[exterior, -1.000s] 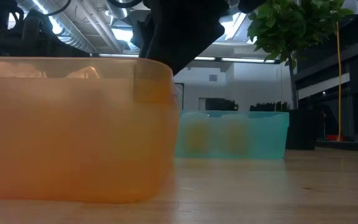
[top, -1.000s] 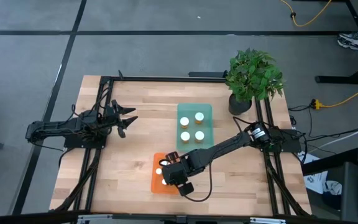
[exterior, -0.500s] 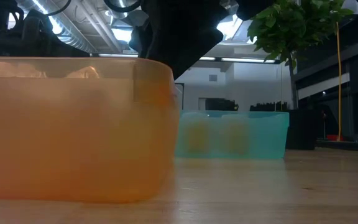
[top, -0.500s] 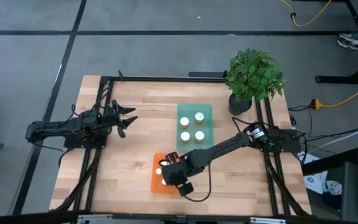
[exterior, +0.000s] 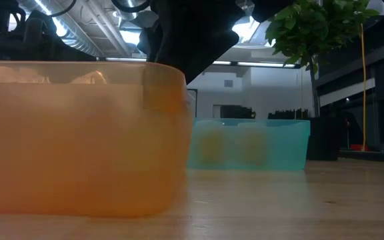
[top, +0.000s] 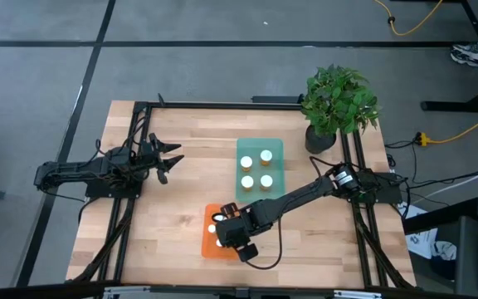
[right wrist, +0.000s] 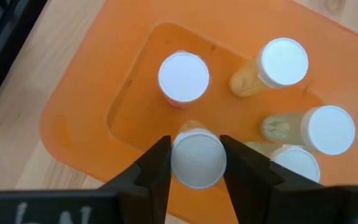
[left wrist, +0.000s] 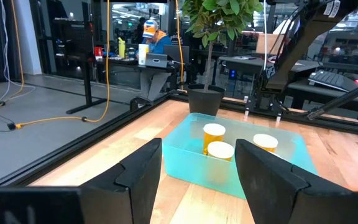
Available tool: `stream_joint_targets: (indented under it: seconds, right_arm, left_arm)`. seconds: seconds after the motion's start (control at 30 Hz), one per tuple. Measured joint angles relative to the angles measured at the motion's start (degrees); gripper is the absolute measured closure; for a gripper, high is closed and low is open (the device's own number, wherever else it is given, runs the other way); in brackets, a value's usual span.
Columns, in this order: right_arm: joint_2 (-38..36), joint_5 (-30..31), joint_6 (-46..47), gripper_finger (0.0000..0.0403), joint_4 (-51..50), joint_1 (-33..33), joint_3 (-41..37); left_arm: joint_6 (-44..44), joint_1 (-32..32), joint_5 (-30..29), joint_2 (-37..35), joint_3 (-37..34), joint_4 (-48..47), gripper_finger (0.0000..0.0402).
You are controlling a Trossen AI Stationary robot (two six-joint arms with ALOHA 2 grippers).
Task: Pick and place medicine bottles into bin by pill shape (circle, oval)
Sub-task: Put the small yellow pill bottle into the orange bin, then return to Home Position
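This is a robotics lab or open workshop floor. The wooden surface (top: 181, 191) sits on a grey concrete floor (top: 222, 25) with a yellow cable (top: 413, 21) trailing across it. Beyond it stand desks with a keyboard (left wrist: 331, 78), a person (left wrist: 151, 37) seated at a laptop, orange cords (left wrist: 107, 56) hanging down, and exposed ducts (exterior: 79, 37) under strip lights. A potted plant (top: 338, 104) stands at one corner.

Grey floor (top: 222, 66) with dark seams all around, yellow cable (top: 413, 21) snaking at 1 o'clock, potted plant (top: 338, 104) nearby, bright ceiling lights (exterior: 129, 37) overhead.
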Motion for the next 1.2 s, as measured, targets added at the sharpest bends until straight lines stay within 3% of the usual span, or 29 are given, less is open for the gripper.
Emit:
stream_joint_targets:
  seconds: [0.47,0.77,1.2]
  right_arm:
    - [0.0,0.2,-1.2,0.0219,0.2,0.0,0.0]
    - [0.0,2.7,-1.5,0.0216,0.4,0.0,1.0]
    - [-1.0,1.5,0.4,0.0215,-8.7,0.2,12.8]
  left_arm:
    - [0.0,0.0,0.0,0.0,0.0,0.0,0.0206]
    - [0.0,0.0,0.0,0.0,0.0,0.0,0.0206]
    - [0.0,0.0,0.0,0.0,0.0,0.0,0.0206]
